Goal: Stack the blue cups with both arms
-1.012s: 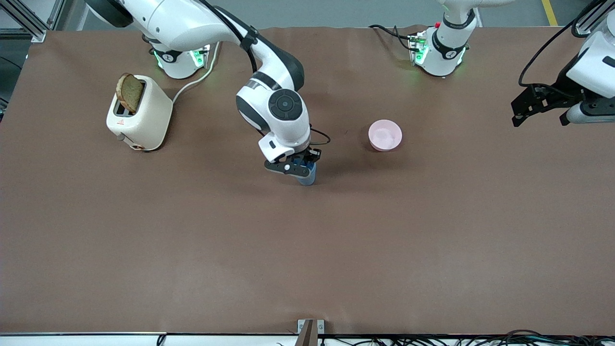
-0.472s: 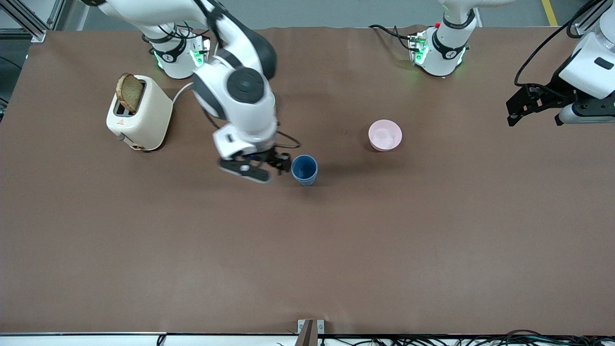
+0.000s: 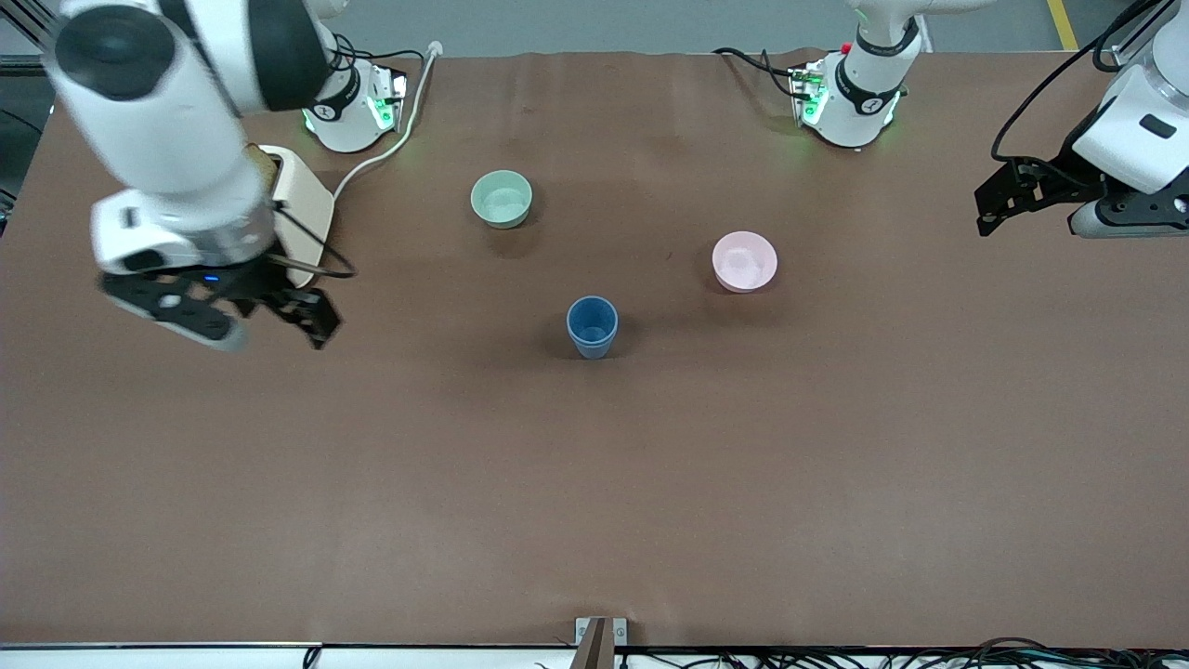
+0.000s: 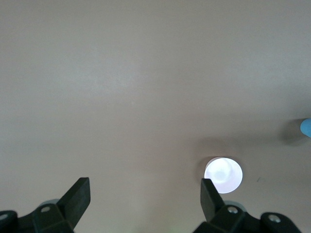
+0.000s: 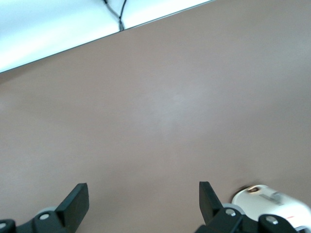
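Note:
One blue cup shape [image 3: 592,325] stands upright in the middle of the table, free of both grippers. A second rim seems to sit inside it, so the two blue cups look nested. Its edge also shows in the left wrist view [image 4: 306,127]. My right gripper [image 3: 307,314] is open and empty, up in the air beside the toaster at the right arm's end; its wrist view [image 5: 142,191] shows bare table between the fingers. My left gripper [image 3: 996,200] is open and empty, waiting in the air at the left arm's end [image 4: 144,189].
A pale green bowl [image 3: 502,198] stands farther from the front camera than the cup. A pink bowl [image 3: 744,261] [image 4: 223,174] stands toward the left arm's end. A white toaster [image 3: 302,214] [image 5: 269,201] is partly hidden by the right arm.
My right gripper let go of the blue cup and swung up and away to the right arm's end, uncovering the green bowl. The left gripper barely shifted.

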Controlling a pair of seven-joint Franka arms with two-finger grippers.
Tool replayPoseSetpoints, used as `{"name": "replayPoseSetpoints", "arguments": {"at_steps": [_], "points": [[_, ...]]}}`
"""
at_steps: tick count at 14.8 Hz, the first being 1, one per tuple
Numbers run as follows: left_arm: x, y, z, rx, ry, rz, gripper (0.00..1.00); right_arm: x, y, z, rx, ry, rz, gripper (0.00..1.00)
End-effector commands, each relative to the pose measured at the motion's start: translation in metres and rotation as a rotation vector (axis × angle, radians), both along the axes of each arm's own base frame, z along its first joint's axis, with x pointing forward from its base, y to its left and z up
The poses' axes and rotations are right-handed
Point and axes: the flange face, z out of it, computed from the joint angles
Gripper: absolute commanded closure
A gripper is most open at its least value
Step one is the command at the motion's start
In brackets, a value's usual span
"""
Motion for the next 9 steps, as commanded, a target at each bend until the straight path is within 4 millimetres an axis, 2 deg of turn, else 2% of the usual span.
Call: {"name": "replayPoseSetpoints", "arguments": {"at_steps": [1, 7, 9], "points": [[-0.002, 0.000, 0.003, -0.021, 0.006, -0.001, 0.00, -0.023, -0.064, 0.031, 0.057, 0.062, 0.036, 0.00], [-0.002, 0.004, 0.002, -0.021, 0.017, 0.007, 0.00, -0.059, -0.207, 0.077, 0.068, 0.155, 0.201, 0.00], [-0.001, 0.006, 0.003, -0.021, 0.014, -0.005, 0.00, -0.064, -0.235, 0.078, 0.072, 0.185, 0.206, 0.00]]}}
